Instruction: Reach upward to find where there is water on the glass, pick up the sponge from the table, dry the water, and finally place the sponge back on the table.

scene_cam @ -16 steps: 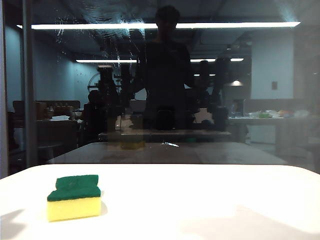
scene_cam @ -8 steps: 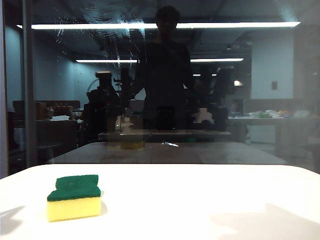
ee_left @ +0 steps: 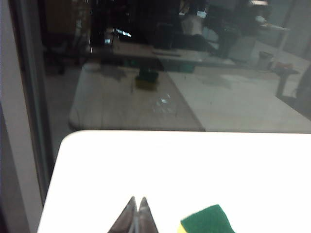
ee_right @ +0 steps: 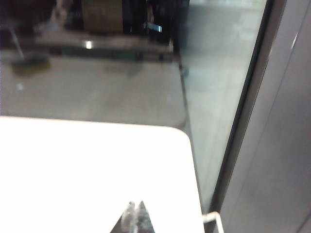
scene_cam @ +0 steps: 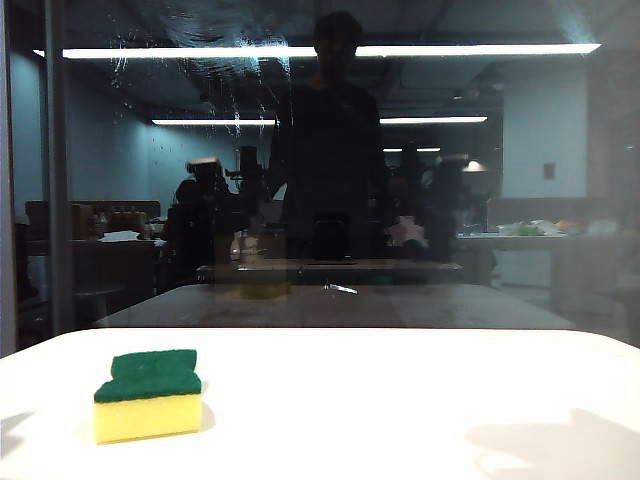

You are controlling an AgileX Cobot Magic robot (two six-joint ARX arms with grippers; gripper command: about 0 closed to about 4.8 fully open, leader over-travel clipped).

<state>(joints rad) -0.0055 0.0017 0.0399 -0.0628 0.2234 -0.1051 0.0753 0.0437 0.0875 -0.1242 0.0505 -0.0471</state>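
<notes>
While the sponge [scene_cam: 149, 393] is left lying on the white table [scene_cam: 400, 400] below the wet glass [scene_cam: 420, 200], the left gripper [ee_left: 135, 203] and right gripper [ee_right: 134, 206] are seen pressed together, holding nothing, above the table.

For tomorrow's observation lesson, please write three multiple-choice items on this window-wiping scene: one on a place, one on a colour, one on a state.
1. Where is the sponge?
A. on the table, left part
B. pressed on the glass
C. in a claw

2. Its top layer is:
A. red
B. dark green
C. white

3. The left claw is:
A. shut, empty
B. wide open
C. gripping the sponge

Answers: 1 A, it lies on the white top in the exterior view. 2 B, green over yellow foam. 3 A, its tips meet beside the sponge, as do the right claw's.
</notes>
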